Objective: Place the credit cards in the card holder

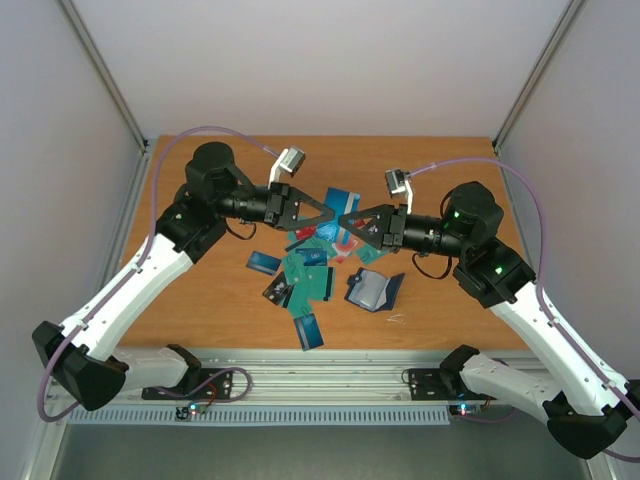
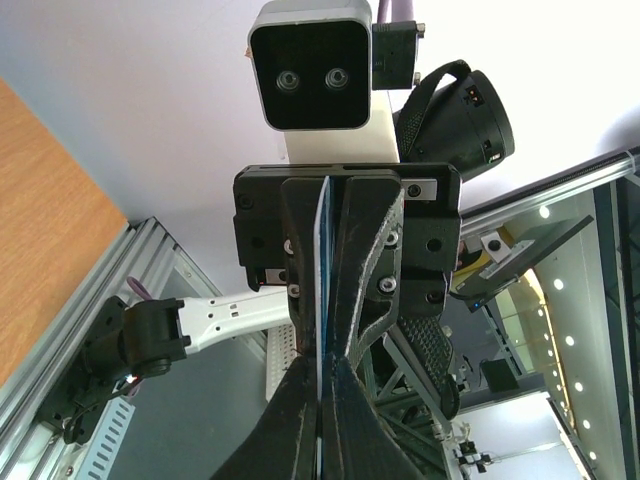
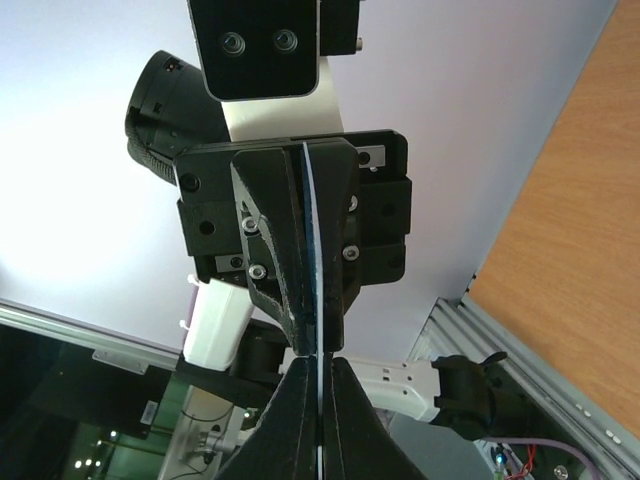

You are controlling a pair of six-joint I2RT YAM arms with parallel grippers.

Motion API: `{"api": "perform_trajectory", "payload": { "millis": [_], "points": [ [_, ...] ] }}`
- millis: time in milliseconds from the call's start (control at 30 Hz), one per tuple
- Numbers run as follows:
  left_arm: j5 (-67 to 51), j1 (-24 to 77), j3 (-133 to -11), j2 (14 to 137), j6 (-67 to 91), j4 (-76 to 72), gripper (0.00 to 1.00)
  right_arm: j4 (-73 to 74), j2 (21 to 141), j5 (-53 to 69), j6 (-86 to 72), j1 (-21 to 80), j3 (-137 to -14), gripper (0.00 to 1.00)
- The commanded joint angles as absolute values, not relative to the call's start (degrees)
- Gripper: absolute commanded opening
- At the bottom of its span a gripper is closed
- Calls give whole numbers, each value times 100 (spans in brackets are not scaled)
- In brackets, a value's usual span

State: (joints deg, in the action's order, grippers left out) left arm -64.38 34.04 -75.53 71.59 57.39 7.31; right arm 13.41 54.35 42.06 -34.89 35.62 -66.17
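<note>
Both grippers meet tip to tip in the air above the pile of credit cards. One thin blue credit card is held flat between them. My left gripper is shut on one end of it, and my right gripper is shut on the other end. From above, the left gripper and right gripper touch noses over the table's middle, and the held card shows plainly. The card holder, dark navy, lies open on the table just right of the pile, below the right gripper.
Loose cards lie around the pile: a blue one to the left, another blue one near the front edge. The wooden table ends at a metal rail in front.
</note>
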Motion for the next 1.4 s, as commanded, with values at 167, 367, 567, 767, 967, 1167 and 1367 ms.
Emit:
{"api": "perform_trajectory", "payload": {
  "millis": [167,367,567,767,967,1167,1367],
  "points": [
    [-6287,3472,-7761,7280,5189,1714,33,2825,5177,3365,-3130,3533,-6734,1],
    [-4916,3513,-7731,7375,3495,4049,52,4840,4892,2239,-2762,3533,-6571,1],
    [-3911,3798,-7413,7738,2778,4712,49,6157,5147,1509,-2537,3536,-6403,1],
    [-3182,3861,-7234,8500,2567,4832,39,6482,6197,1305,-2212,3551,-6435,1],
    [-3120,3892,-7409,9396,2601,4467,33,7218,7873,796,-2165,3570,-7509,1],
    [-3394,3951,-7881,10241,2496,4385,22,7302,9009,750,-2313,3577,-7935,1],
    [-3451,3981,-7662,10457,2605,3963,16,7310,9836,577,-2468,3567,-8343,1]
  ]
}}
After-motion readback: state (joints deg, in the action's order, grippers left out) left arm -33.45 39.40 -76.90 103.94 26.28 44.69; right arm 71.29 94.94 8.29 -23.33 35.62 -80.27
